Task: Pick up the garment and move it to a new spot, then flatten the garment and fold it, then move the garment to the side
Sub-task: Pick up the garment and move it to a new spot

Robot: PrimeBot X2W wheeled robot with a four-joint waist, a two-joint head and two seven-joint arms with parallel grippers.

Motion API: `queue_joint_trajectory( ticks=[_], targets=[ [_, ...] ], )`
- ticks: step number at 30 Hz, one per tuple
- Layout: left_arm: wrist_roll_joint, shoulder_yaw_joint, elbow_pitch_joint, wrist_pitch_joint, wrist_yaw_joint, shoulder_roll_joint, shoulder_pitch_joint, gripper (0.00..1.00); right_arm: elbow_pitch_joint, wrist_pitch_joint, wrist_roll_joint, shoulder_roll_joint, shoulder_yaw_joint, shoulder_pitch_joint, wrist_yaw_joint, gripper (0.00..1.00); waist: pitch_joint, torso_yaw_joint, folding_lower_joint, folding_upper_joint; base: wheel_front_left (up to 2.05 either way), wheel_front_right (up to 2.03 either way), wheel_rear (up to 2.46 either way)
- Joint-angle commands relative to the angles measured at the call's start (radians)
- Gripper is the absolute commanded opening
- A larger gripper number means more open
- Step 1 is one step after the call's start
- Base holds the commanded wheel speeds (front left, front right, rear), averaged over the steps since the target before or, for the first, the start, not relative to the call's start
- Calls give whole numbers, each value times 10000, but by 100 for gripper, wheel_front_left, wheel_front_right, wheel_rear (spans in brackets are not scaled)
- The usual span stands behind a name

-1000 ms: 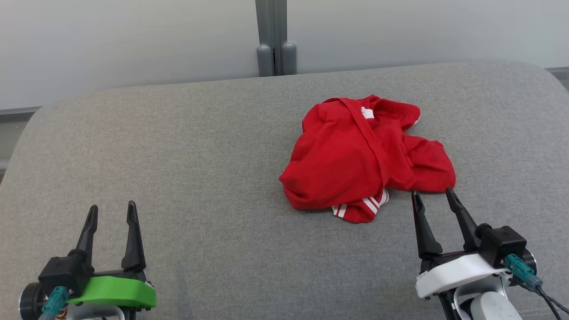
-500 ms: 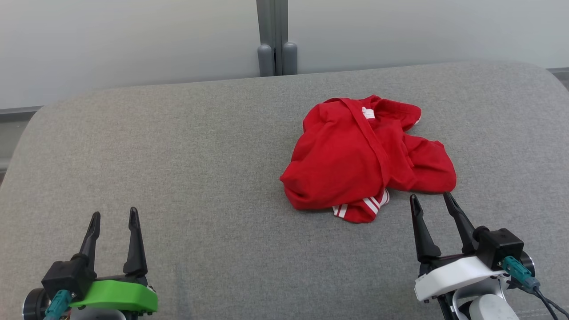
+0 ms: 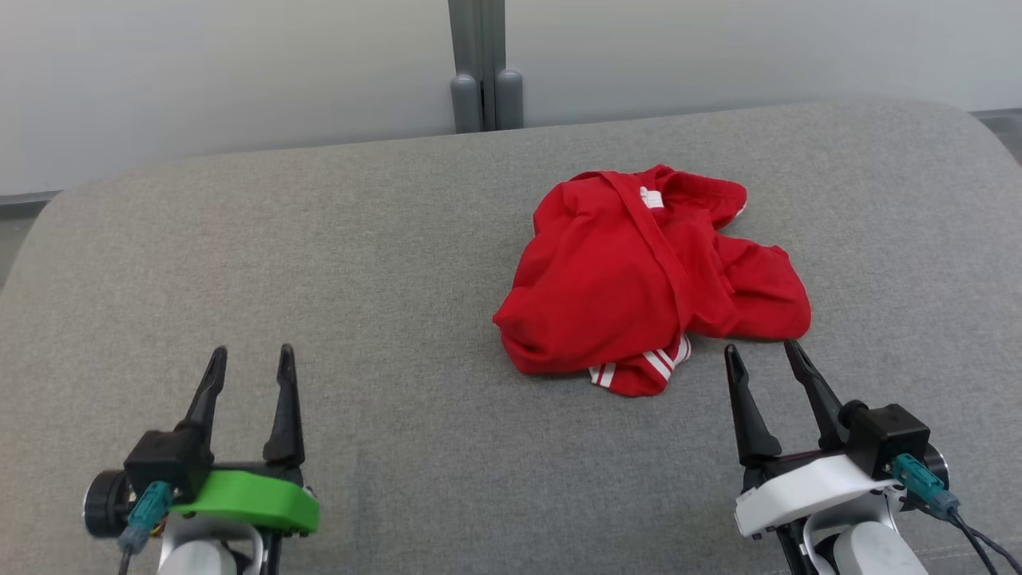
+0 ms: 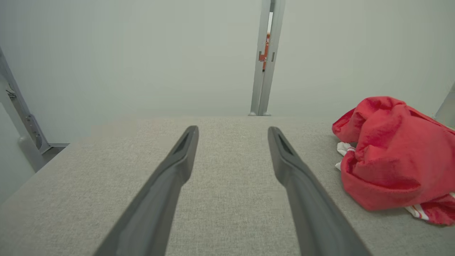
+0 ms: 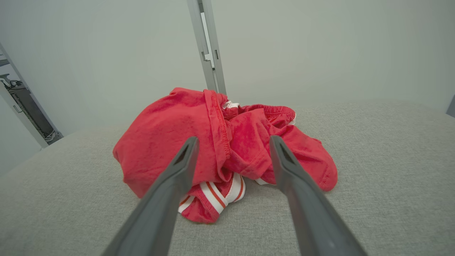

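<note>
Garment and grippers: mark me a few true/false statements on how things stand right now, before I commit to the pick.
1. The red garment lies on the grey cushion, close ahead of the right gripper. True.
2. The left gripper is open over bare cushion, well apart from the garment. True.
3. The right gripper is shut on the garment. False: it is open, with nothing between its fingers, at the garment's near edge.
4. The garment is folded flat. False: it is a bunched heap, with a white-striped hem poking out on the robot's side.
</note>
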Motion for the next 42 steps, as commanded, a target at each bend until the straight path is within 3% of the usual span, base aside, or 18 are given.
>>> queue_joint_trajectory(
  ticks=[1, 18, 30, 31, 32, 42],
  targets=[
    [44, -203, 68, -37, -53, 7, -445, 100, -6, -35, 55, -22, 41, -140, -3, 100, 186, -191, 1, 0, 0, 0, 0],
    [-630, -3952, 1710, -24, -102, 544, -3372, 100, -83, -35, 270, -21, 222, -643, -3, 100, 1151, -1789, 1, 0, 0, 0, 0],
    [-1365, -5258, 3284, -24, -102, 699, -4174, 100, -240, -35, 412, -19, 159, -831, -3, 100, 1694, -2279, 1, 0, 0, 0, 0],
    [-1436, -5299, 3324, -24, -102, 716, -4237, 62, -252, -35, 414, -19, 151, -842, -3, 100, 1712, -2292, 1, 0, 0, 0, 0],
    [-1548, -5392, 3356, -24, -102, 712, -4296, 0, -267, -35, 420, -19, 143, -846, -3, 100, 1724, -2301, 1, 0, 0, 0, 0],
    [-1623, -5448, 2737, -24, -103, 789, -4996, 0, -262, -35, 457, -19, 75, -762, -3, 100, 1579, -2239, 1, 0, 0, 0, 0]
  ],
)
